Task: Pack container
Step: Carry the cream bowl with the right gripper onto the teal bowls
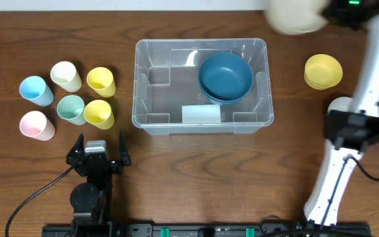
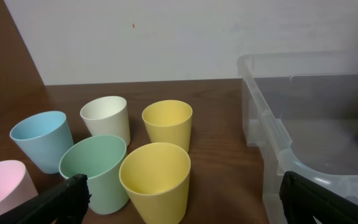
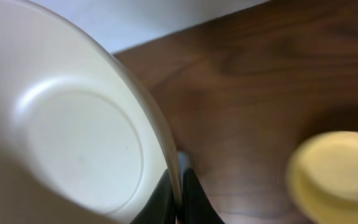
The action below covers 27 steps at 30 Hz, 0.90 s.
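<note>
The clear plastic container (image 1: 201, 82) sits mid-table with stacked blue bowls (image 1: 225, 77) in its right half; its corner shows in the left wrist view (image 2: 278, 134). My right gripper (image 3: 178, 199) is shut on the rim of a cream bowl (image 3: 73, 130), held in the air above the far right of the table (image 1: 295, 14). A yellow bowl (image 1: 323, 71) stands on the table right of the container, and also shows blurred in the right wrist view (image 3: 337, 177). My left gripper (image 1: 99, 153) is open and empty, near the front left, in front of the cups.
Several pastel cups stand left of the container: cream (image 1: 66, 76), blue (image 1: 35, 90), pink (image 1: 36, 124), green (image 1: 72, 108) and two yellow (image 1: 100, 80) (image 1: 99, 113). In the left wrist view the nearest yellow cup (image 2: 155, 180) is just ahead of the fingers.
</note>
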Motion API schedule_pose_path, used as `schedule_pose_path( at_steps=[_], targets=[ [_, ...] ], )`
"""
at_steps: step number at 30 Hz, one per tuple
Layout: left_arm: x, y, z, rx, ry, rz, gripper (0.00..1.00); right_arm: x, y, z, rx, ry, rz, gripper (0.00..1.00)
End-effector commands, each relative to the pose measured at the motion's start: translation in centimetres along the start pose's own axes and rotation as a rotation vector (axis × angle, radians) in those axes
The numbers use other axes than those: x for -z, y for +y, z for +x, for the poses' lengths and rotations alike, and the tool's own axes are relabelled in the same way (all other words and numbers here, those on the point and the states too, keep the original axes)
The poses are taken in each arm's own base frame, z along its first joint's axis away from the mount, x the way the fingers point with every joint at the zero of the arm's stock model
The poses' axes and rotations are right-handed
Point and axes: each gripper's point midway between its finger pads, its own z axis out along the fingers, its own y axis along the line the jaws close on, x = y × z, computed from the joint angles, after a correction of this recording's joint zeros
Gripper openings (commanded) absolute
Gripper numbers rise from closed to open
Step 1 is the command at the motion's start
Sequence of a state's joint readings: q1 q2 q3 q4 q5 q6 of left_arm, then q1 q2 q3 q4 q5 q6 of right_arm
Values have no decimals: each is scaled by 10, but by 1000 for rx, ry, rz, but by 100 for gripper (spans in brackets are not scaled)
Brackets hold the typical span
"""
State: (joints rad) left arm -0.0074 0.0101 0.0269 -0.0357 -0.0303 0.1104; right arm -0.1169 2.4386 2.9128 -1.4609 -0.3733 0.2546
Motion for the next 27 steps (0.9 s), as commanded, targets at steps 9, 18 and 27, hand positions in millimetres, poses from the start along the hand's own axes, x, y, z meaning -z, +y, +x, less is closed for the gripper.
schedule_pose_path(
  at_steps=[9,18,27],
  targets=[
    [-1,4,18,-21,52,-24,98,-37,68,65,219,97,243,1],
    [-1,4,18,-21,52,-25,98,-70,58,106,225,248,312,2],
    [-1,4,18,-21,52,-25,98,-81,43,126,236,333,362,1]
  ],
)
